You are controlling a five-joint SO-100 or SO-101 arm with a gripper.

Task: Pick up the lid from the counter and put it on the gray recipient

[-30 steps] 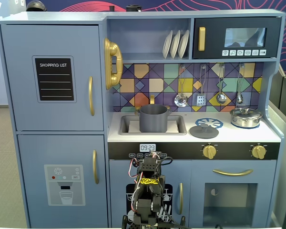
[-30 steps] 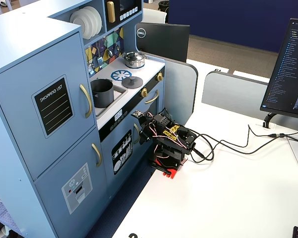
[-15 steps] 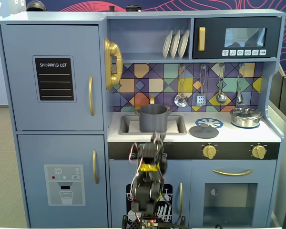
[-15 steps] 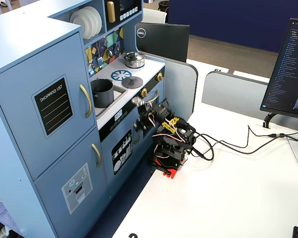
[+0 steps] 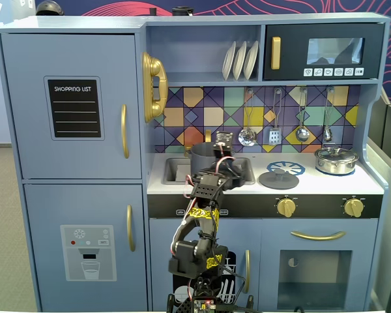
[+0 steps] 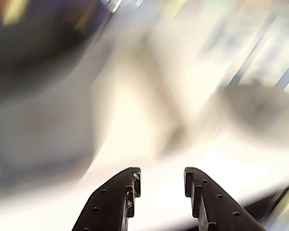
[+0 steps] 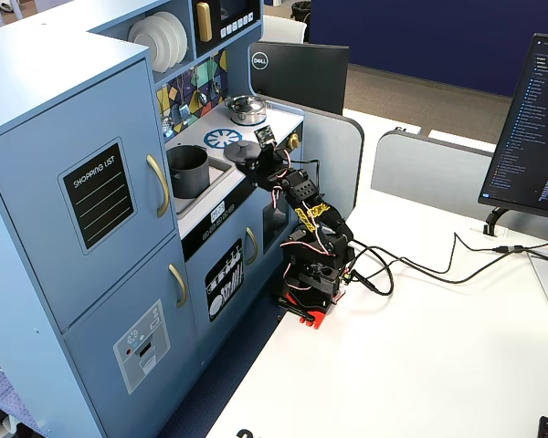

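Note:
The dark-gray lid (image 5: 278,178) lies flat on the white counter, partly over the blue-and-white burner mark (image 5: 290,167). The gray pot (image 5: 204,157) stands in the sink, left of the lid; it also shows in a fixed view (image 7: 189,171). My gripper (image 5: 223,151) hovers over the sink's right end, between pot and lid. In the wrist view my gripper (image 6: 161,175) is open and empty. That view is blurred: the pot is a dark mass (image 6: 33,43) at upper left, and a gray smear (image 6: 260,106) at right may be the lid.
A shiny silver lidded pot (image 5: 336,160) stands at the counter's right end. Utensils (image 5: 275,135) hang on the backsplash above the counter. A shelf with plates (image 5: 240,60) and a microwave (image 5: 326,52) overhang the counter. The arm's base (image 7: 312,283) stands on the white table.

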